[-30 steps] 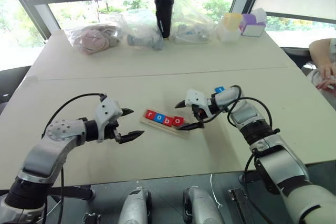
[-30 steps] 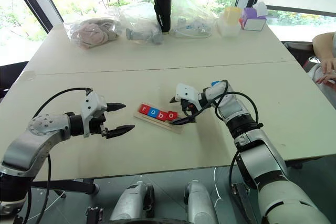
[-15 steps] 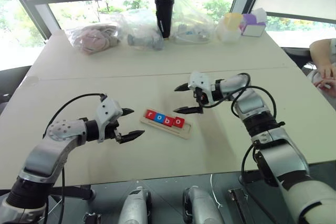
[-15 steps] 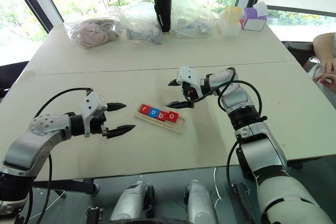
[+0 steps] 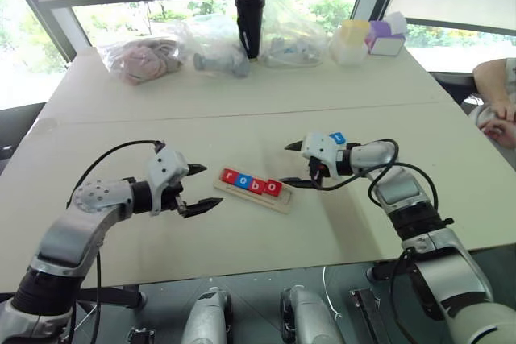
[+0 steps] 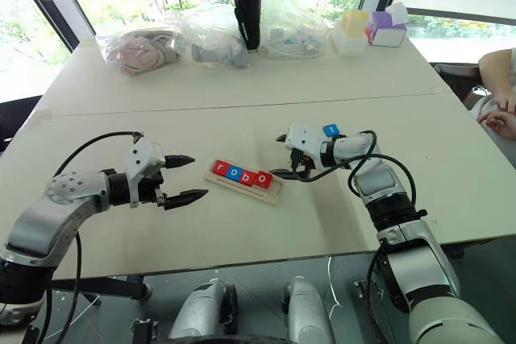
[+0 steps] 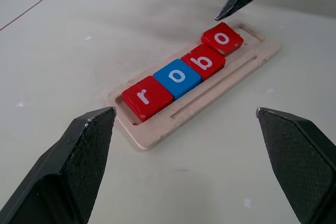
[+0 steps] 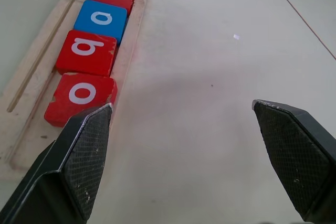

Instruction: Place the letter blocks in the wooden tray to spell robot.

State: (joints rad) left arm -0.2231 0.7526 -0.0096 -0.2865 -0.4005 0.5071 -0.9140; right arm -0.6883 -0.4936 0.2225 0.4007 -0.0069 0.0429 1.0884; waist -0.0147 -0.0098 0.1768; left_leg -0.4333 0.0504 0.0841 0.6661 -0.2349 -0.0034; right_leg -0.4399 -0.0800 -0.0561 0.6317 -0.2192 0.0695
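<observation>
The wooden tray (image 5: 284, 201) lies mid-table, its slot holding a red r (image 7: 147, 97), a blue o (image 7: 177, 77), a red b (image 7: 203, 61) and a red o (image 7: 222, 38); the slot's right end is bare. One more blue letter block (image 5: 337, 138) lies on the table just beyond my right wrist. My right gripper (image 5: 286, 165) hovers open just right of the tray, pointing at it, with nothing between its fingers. My left gripper (image 5: 210, 188) is open and empty left of the tray, pointing toward the r.
Along the table's far edge stand plastic bags (image 5: 145, 58), a black tumbler (image 5: 248, 22) and yellow and purple containers (image 5: 355, 38). A person's arm (image 5: 496, 94) rests at the right edge. A seam crosses the table behind the tray.
My right gripper lifted off the tray's right end, swung away over the table, and now sits a little further right. The left gripper stayed put.
</observation>
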